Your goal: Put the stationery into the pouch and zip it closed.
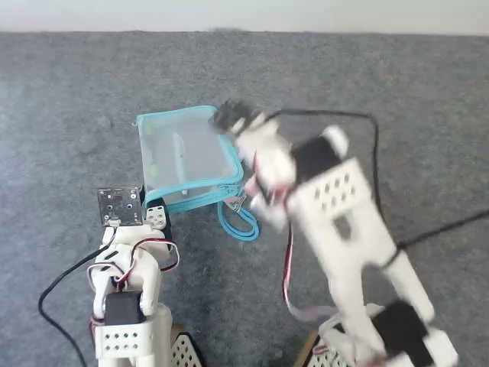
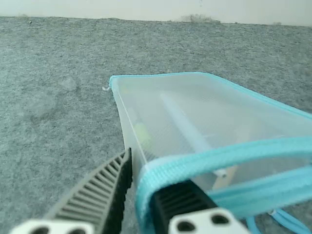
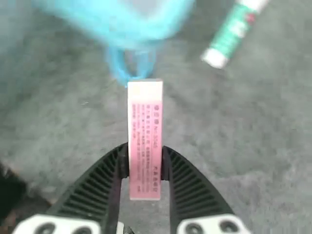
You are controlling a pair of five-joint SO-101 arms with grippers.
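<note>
two grippers sit over a grey felted surface (image 1: 69, 92), pale wall (image 1: 244, 14) beyond. left gripper (image 2: 141, 180) clamps the pouch (image 2: 195, 112) by its blue edge; right gripper (image 3: 145, 156) pinches a pink eraser (image 3: 145, 126), a green-white tube (image 3: 234, 31) lying ahead of it.

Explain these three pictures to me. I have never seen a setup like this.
These are two small robot arms, left and right, on a grey mat. Each ends in a two-fingered gripper. The high view looks down from a fixed camera; the other two pictures come from cameras on the arms' wrists. On the mat lies a see-through pouch with turquoise edging, and some items show inside it. The left gripper pinches the pouch's edge. The right gripper holds a pink eraser. A green-and-white tube, perhaps glue, lies loose on the mat.
</note>
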